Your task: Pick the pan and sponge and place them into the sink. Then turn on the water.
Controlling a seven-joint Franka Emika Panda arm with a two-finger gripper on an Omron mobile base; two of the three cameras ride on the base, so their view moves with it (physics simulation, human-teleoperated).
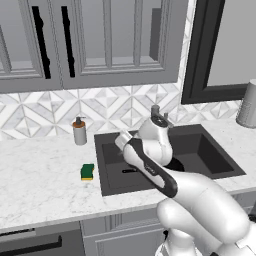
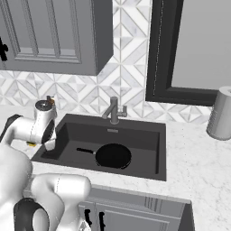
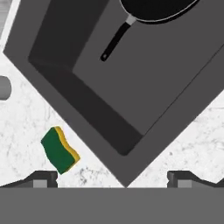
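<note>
Marble counter, white with grey veining, runs under grey cabinets and a patterned tile backsplash, with a dark-framed window to the right. Set into the counter, the sink is a dark grey basin, and the pan lies flat on its floor, handle pointing left. Behind the basin stands the grey faucet. A grey canister sits on the counter at the far right, and a soap dispenser stands by the backsplash, left of the sink. On the counter just left of the sink rim lies the sponge, green side up. My gripper hangs above the sink's left edge, fingers spread wide, holding and touching nothing.
</note>
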